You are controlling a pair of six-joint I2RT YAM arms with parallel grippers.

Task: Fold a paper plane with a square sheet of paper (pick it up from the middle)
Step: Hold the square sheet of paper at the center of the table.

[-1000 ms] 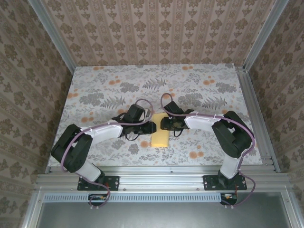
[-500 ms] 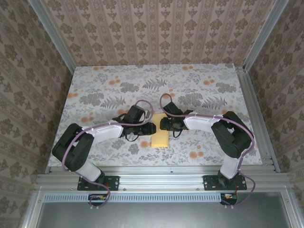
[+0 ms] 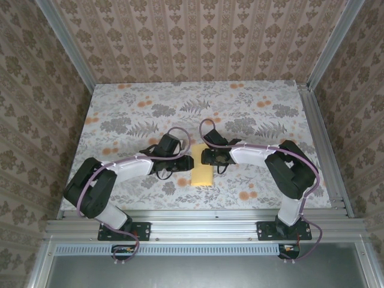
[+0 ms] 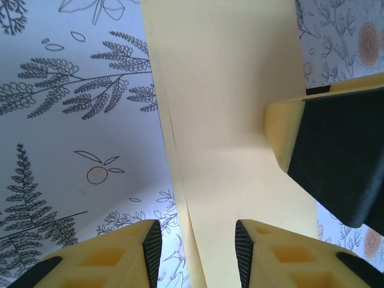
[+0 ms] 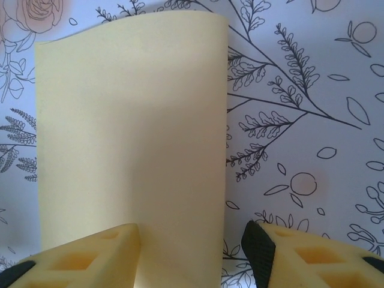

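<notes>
The mustard-yellow square sheet of paper (image 3: 201,174) lies on the flowered table, folded into an upright rectangle. In the left wrist view the sheet (image 4: 234,108) shows two layers slightly offset along its left edge. My left gripper (image 3: 186,163) hovers at the sheet's left side, open (image 4: 198,243), its jaws straddling that layered edge. My right gripper (image 3: 204,157) is over the sheet's far end, open (image 5: 192,243), with the sheet (image 5: 132,132) and its right edge between the fingers. A right finger (image 4: 336,150) reaches over the paper in the left wrist view.
The floral tablecloth (image 3: 150,108) covers the table, with patterned walls on three sides and a metal rail (image 3: 198,228) along the near edge. Both arms (image 3: 126,168) lie low over the near half of the table.
The left gripper has shifted slightly to the left over the sheet. The right jaws have spread a little. The paper has stayed in place.
</notes>
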